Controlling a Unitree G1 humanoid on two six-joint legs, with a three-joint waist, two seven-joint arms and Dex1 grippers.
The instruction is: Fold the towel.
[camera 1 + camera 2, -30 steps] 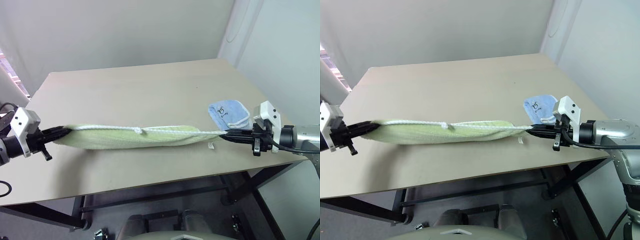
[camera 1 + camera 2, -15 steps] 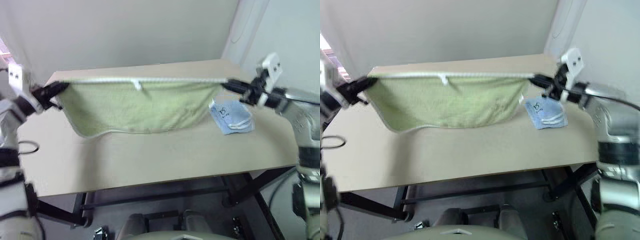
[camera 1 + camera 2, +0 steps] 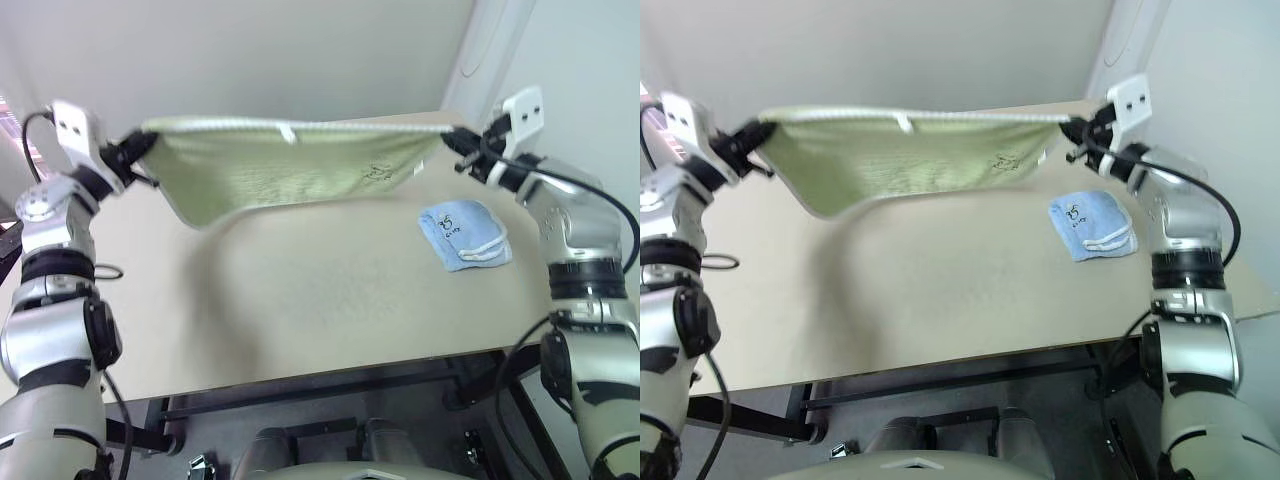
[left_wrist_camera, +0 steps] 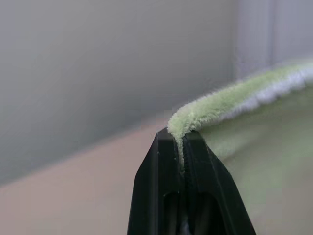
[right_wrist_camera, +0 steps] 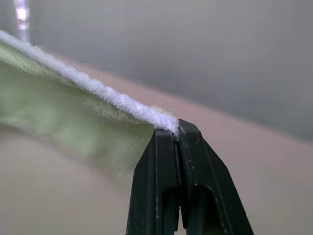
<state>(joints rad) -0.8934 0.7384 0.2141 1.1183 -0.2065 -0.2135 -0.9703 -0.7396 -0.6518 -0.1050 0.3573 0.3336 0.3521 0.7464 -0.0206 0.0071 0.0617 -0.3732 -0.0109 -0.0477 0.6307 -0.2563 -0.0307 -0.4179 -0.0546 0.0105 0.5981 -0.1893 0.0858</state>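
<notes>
The light green towel [image 3: 290, 165] hangs in the air above the far part of the table, stretched taut by its white-edged top hem between both grippers. My left gripper [image 3: 140, 143] is shut on its left top corner, and the pinched green cloth [image 4: 182, 122] shows between the black fingers [image 4: 156, 191]. My right gripper [image 3: 452, 137] is shut on the right top corner, with the white edging [image 5: 161, 119] clamped at the fingertips. A small white loop [image 3: 289, 133] sits on the top hem. A dark motif [image 3: 378, 172] shows near the right side. The lower edge swings free above the table.
A small blue folded cloth [image 3: 462, 234] with white trim lies on the tan table [image 3: 330, 300] at the right, below my right arm. Walls stand close behind the table and to its right.
Both grippers have risen and gone forward, lifting the towel from a bunched roll on the table's near part into a spread sheet hanging over the far part.
</notes>
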